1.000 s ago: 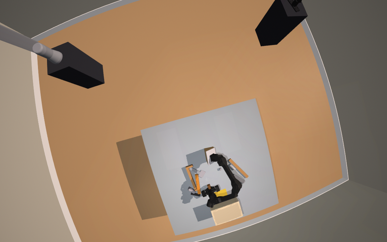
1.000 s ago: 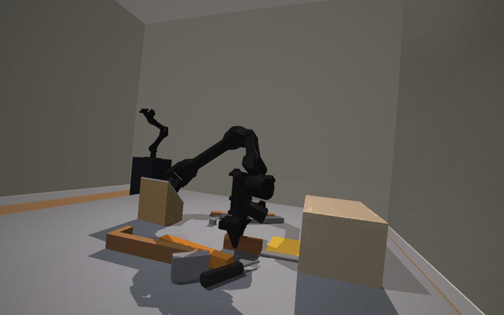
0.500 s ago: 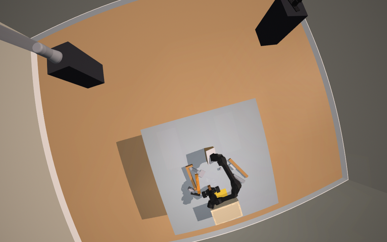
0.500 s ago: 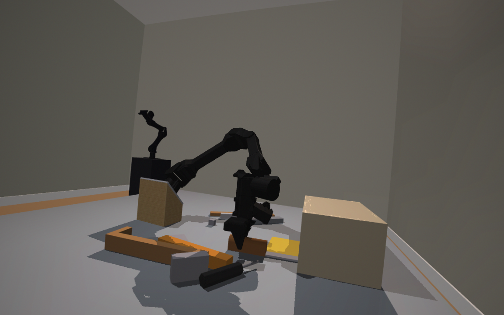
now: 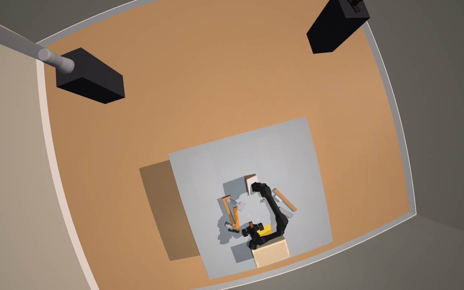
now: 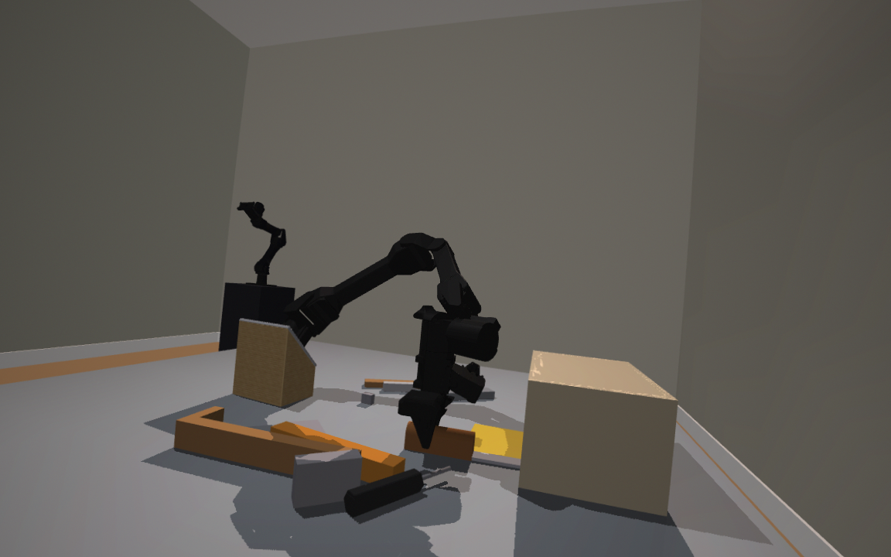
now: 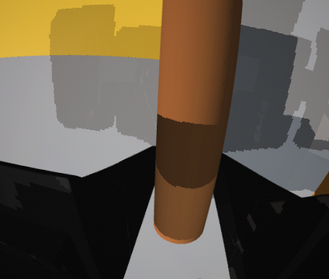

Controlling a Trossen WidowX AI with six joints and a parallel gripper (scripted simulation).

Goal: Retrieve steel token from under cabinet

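Brown handle point(image 5: 251, 224) point(image 6: 438, 442) point(image 7: 195, 85) gripped between fingers point(image 5: 260, 226) point(image 6: 425, 421); grey strip point(image 6: 497, 462) (token unseen) best kept low, level, eased under cabinet point(image 5: 270, 253) point(image 6: 594, 443) beyond fingers.

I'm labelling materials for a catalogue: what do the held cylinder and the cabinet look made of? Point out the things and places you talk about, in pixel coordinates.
The cylinder point(image 6: 438, 440) point(image 7: 195, 85): possibly painted wood or plastic, smooth orange-brown, without visible grain. The cabinet point(image 5: 271, 253) point(image 6: 595, 443): perhaps painted board, plain beige sides.

Cabinet point(image 5: 271, 253) point(image 6: 595, 443) blocking beyond yellow area point(image 5: 264, 230) point(image 6: 497, 441) point(image 7: 17, 31)
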